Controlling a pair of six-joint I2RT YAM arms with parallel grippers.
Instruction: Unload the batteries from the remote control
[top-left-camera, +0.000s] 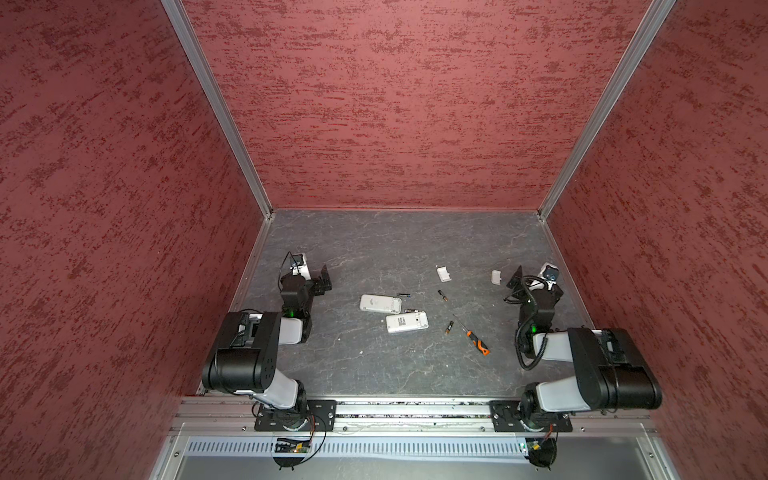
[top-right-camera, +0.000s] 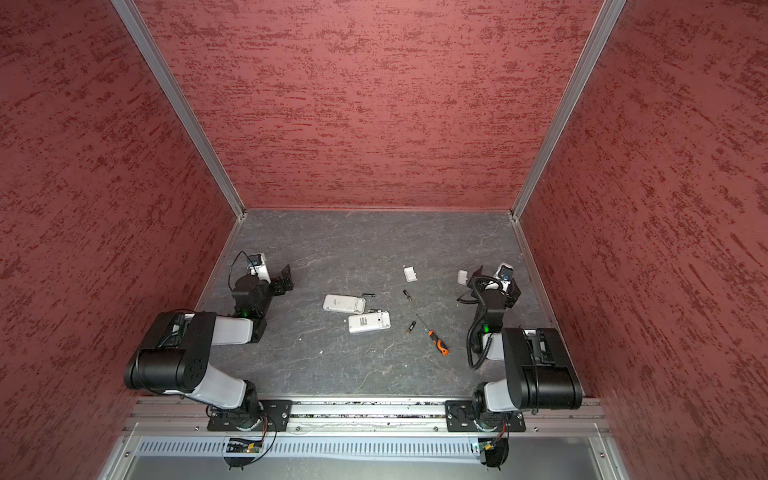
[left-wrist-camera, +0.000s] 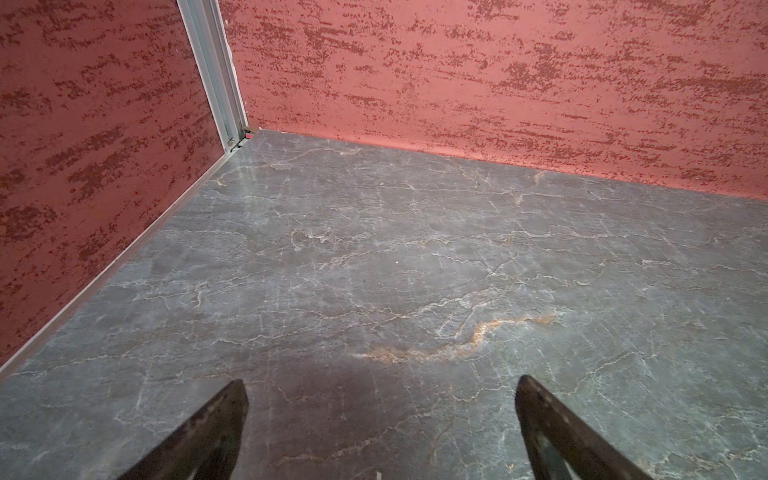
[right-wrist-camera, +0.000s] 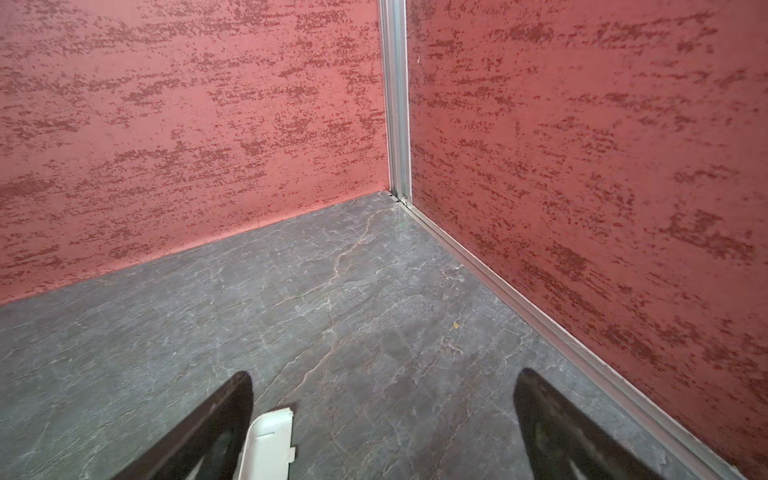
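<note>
Two white remote controls (top-left-camera: 380, 303) (top-left-camera: 406, 322) lie side by side mid-table, seen in both top views. Several loose batteries lie around them: one (top-left-camera: 442, 295) and another (top-left-camera: 449, 327) to their right, and two slim dark ones (top-left-camera: 404, 295) (top-left-camera: 411, 311) close against the remotes. My left gripper (left-wrist-camera: 380, 411) is open over bare table at the left, well clear of the remotes. My right gripper (right-wrist-camera: 382, 415) is open at the far right, with a white cover (right-wrist-camera: 268, 444) lying on the table just inside one finger. Neither gripper holds anything.
A second white cover (top-left-camera: 444, 274) lies behind the batteries. An orange-and-black screwdriver (top-left-camera: 477, 340) lies right of the remotes. Red walls close in the grey marbled table (top-left-camera: 374, 365) on three sides, and each gripper faces a back corner.
</note>
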